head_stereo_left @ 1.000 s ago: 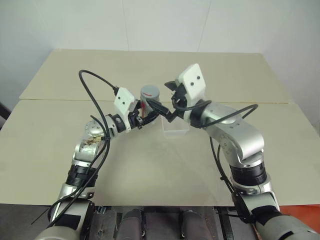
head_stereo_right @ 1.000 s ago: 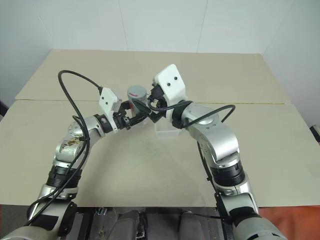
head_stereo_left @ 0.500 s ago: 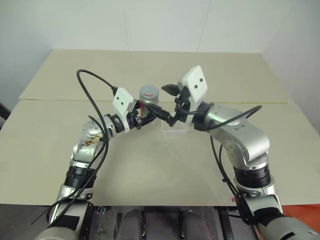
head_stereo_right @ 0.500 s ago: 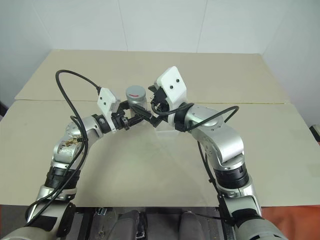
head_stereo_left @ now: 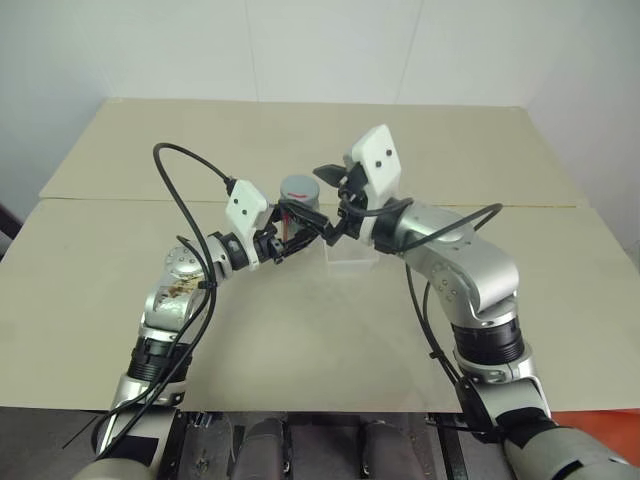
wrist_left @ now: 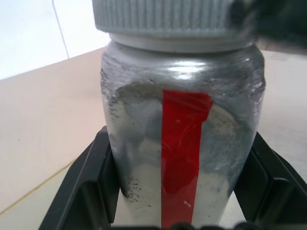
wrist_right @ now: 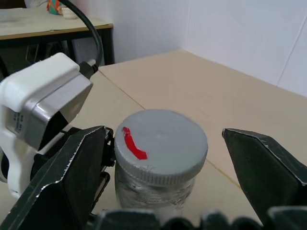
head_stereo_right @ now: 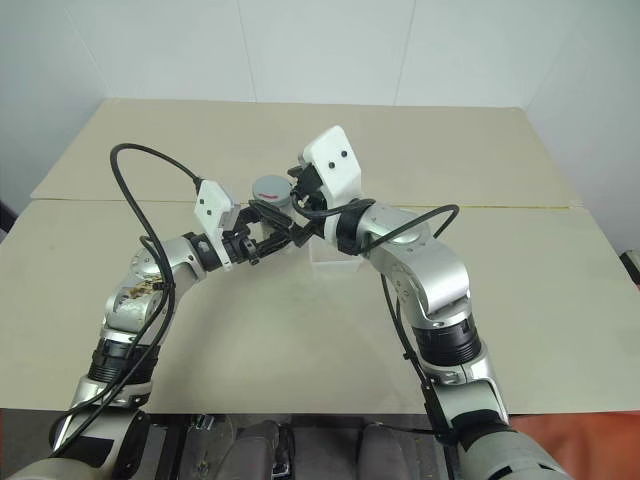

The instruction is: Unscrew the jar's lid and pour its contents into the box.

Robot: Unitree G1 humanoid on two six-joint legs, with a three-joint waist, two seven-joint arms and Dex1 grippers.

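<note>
In the left eye view, the jar sits upright just above the centre of the frame, raised off the beige worktop and clamped around its body by the left tool, which reaches in from the left. The grey lid is on the jar. The right tool comes in from the right with its fingers spread wide, one on each side of the lid, without gripping it. The clear box rests on the worktop just right of the jar and below the right tool. In the left wrist view, the jar's red stripe runs vertically down the frame centre, the ribbed lid crosses the top edge, and both black fingers press the jar's sides. In the right wrist view, the lid lies at lower centre with a small red mark on top, between two parted black fingers; contact cannot be confirmed.
</note>
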